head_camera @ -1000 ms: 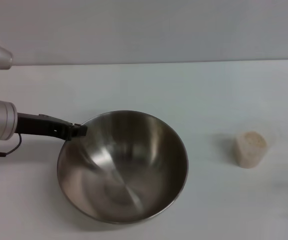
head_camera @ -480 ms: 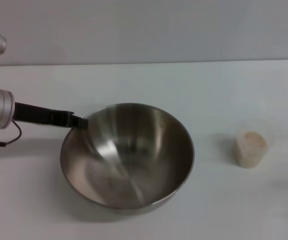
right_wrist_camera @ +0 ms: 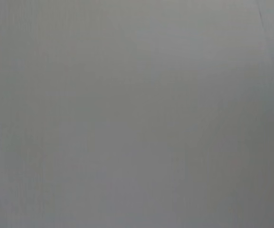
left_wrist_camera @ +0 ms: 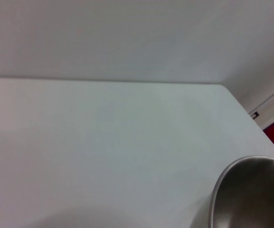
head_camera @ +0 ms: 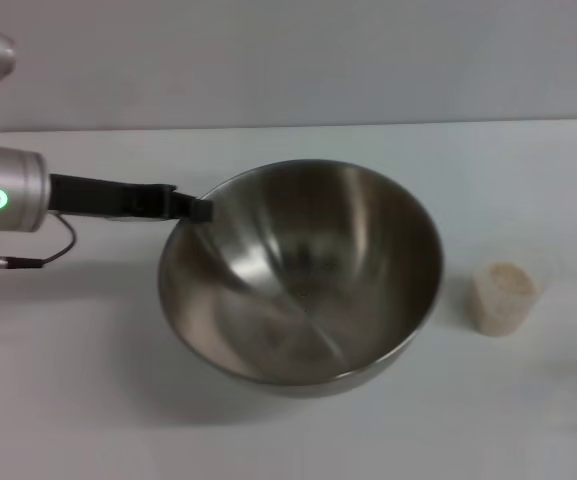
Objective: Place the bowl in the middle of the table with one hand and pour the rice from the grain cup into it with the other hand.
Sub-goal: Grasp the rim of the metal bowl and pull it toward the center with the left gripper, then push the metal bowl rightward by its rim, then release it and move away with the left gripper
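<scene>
In the head view, the left gripper reaches in from the left and pinches the rim of the bowl, which tilts above the table, its opening facing up and toward the camera. The cup, filled with rice, stands upright on the table just right of the bowl, apart from it.

In the left wrist view, the bowl's rim shows at one corner over the table.

The right wrist view shows only a plain grey surface; the right gripper is unseen.
</scene>
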Robot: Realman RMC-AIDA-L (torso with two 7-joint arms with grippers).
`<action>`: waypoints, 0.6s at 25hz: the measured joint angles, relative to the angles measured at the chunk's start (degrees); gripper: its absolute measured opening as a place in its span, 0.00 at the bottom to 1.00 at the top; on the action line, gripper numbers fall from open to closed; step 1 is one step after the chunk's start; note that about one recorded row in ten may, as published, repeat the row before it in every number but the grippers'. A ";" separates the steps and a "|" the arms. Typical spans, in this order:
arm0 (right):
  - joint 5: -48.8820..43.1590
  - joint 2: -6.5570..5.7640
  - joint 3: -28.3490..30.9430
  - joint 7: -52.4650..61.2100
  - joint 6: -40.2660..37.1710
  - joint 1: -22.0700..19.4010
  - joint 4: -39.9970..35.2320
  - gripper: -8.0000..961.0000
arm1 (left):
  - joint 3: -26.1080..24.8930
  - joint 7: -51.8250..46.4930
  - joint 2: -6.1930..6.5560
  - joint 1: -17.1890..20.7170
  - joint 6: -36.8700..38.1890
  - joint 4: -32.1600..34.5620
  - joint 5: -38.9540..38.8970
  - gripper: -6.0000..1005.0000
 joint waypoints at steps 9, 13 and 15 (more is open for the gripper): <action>-0.03 0.00 0.00 -0.01 0.13 -0.04 0.03 0.86 | 12.60 -1.81 -2.20 0.82 10.24 -1.92 -2.22 0.05; -0.06 0.00 0.01 0.00 0.13 -0.14 0.00 0.86 | 13.72 -1.83 -2.14 0.87 11.04 -1.77 -2.93 0.05; -0.07 0.00 0.00 0.00 0.13 -0.15 -0.01 0.86 | 14.45 -1.84 -2.13 0.87 11.58 -1.66 -3.06 0.05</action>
